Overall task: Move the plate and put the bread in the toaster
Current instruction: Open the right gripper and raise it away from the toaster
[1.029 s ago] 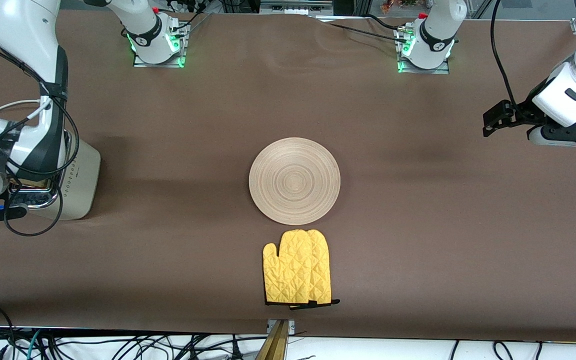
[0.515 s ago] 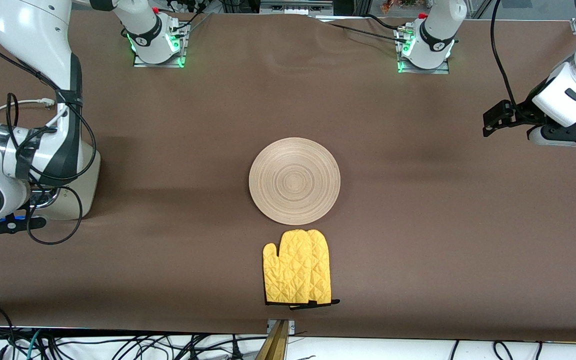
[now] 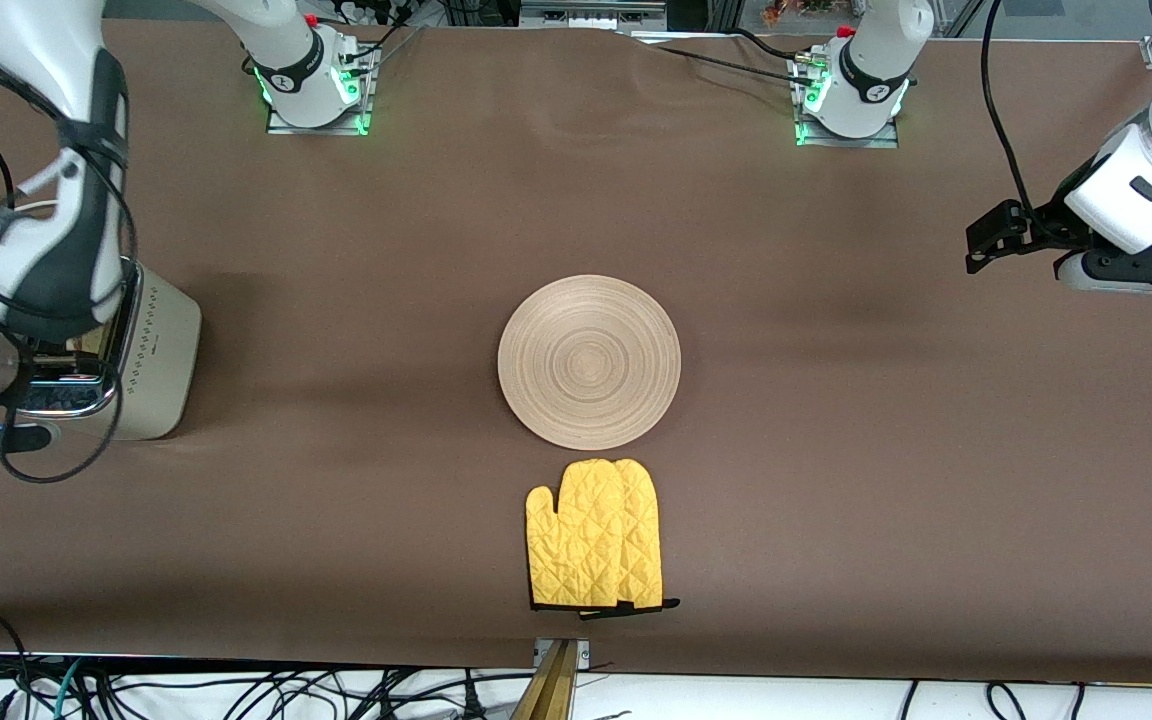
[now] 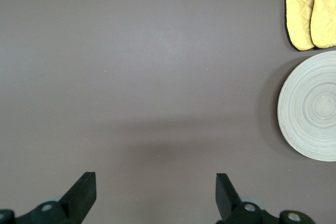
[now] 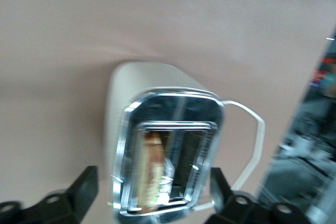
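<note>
The cream toaster (image 3: 158, 352) stands at the right arm's end of the table, its chrome top (image 5: 170, 153) filling the lower middle of the right wrist view. The bread (image 5: 153, 167) stands on edge inside one slot, crust up. My right gripper (image 5: 152, 193) is moving, open, well above the toaster, a finger on either side of the chrome top, touching nothing. The round wooden plate (image 3: 589, 362) lies flat at the table's middle and also shows in the left wrist view (image 4: 311, 106). My left gripper (image 4: 154, 193) waits open and empty over bare table at the left arm's end (image 3: 988, 245).
A pair of yellow oven mitts (image 3: 596, 535) lies just nearer the front camera than the plate. The toaster's white cord (image 5: 252, 140) loops beside it. The right arm's cables (image 3: 56, 440) hang over the toaster's near edge.
The right gripper has opened. Its wrist has swung and lifted over the toaster. The left arm, the plate and the mitts have not moved.
</note>
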### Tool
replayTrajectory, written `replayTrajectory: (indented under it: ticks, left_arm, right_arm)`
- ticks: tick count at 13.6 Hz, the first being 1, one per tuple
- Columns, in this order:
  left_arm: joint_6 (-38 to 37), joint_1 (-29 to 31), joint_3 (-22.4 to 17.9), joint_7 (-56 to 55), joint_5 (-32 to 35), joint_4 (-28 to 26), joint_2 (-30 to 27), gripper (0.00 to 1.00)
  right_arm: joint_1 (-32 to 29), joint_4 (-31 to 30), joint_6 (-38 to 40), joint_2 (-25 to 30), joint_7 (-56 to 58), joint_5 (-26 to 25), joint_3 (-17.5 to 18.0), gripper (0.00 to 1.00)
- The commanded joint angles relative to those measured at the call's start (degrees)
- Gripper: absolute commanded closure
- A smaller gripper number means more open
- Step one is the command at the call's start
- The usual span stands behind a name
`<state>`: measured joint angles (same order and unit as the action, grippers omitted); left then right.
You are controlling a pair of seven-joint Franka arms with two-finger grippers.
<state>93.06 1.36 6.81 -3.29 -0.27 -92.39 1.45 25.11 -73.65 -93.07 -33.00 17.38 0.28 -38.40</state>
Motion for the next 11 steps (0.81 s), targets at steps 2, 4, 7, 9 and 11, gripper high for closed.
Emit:
replayTrajectory:
  ticks: [2,4,7,9,11]
  left_arm:
    - [-0.5,-0.1,0.0,-0.4,-0.1,1.8,0.8,0.00]
    - [-0.5,-0.1,0.0,-0.4,-0.1,1.8,0.8,0.00]
    - [-0.6,-0.1,0.0,-0.4,-0.1,1.8,0.8,0.00]
    - [-0.5,-0.1,0.0,-0.4,-0.1,1.8,0.9,0.00]
    - [-0.5,-0.1,0.0,-0.4,-0.1,1.8,0.9,0.00]
  right_arm:
    - [1.0,-0.4,3.6,3.8,0.7,8.8,0.8,0.00]
    - [4.1,-0.4,4.5,5.0,0.6,10.1,1.0,0.00]
    - [7.6,-0.4,4.6,5.3,-0.1,10.7,0.5,0.00]
    - [7.9,-0.4,4.6,6.0,0.0,10.8,1.1,0.00]
    - [4.9,-0.9,3.0,9.2,0.0,10.1,5.8,0.00]
